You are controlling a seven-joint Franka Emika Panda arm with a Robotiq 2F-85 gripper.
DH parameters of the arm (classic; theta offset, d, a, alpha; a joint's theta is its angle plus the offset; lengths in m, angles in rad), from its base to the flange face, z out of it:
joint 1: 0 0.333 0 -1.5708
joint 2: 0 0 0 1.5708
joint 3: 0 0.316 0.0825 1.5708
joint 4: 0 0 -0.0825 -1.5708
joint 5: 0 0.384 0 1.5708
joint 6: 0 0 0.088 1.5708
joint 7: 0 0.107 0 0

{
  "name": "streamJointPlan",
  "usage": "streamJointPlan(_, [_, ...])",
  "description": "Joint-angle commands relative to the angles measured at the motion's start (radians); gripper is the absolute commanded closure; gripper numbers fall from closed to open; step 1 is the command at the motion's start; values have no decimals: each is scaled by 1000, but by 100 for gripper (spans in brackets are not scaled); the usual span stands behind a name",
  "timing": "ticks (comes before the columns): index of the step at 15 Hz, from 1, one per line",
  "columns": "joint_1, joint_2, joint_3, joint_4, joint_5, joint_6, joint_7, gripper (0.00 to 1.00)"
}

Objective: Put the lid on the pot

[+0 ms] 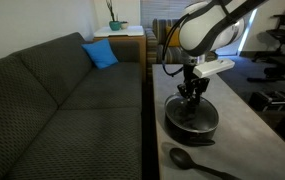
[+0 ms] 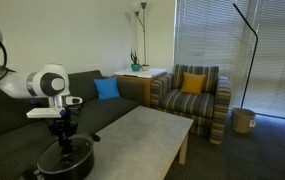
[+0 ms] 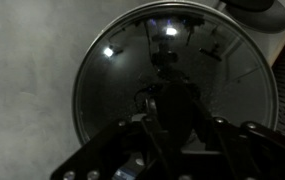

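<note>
Pincer (image 1: 191, 95) tight rnd lid (image 3: 107, 92) knob

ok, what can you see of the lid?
The lid is round clear glass with a metal rim, glinting with light reflections. It looks seated flat on the pot, covering it, on the grey table. The gripper is at its centre; it holds the lid by the knob.

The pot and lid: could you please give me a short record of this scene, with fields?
lid: clear glass with a metal rim, appears to rest on the pot
gripper: low over the lid's centre; partly closed, gripping the knob
spoon: black, lying on the table beside the pot
sofa: dark, alongside the table, with a blue cushion on it
</note>
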Motion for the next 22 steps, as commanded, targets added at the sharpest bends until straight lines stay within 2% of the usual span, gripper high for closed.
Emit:
streamJointPlan(1, [-29, -12, 22, -16, 16, -76, -48, 86])
streamJointPlan(5, [-43, 59, 3, 89, 27, -176, -58, 86])
streamJointPlan(11, [-54, 159, -24, 226, 20, -258, -29, 86])
streamJointPlan(12, [-52, 149, -28, 211, 20, -280, -19, 86])
streamJointPlan(13, [-54, 80, -33, 95, 20, -250, -8, 86])
streamJointPlan(20, [-39, 91, -61, 94, 7, -304, 49, 86])
streamJointPlan(22, [-38, 84, -64, 79, 5, -306, 57, 34])
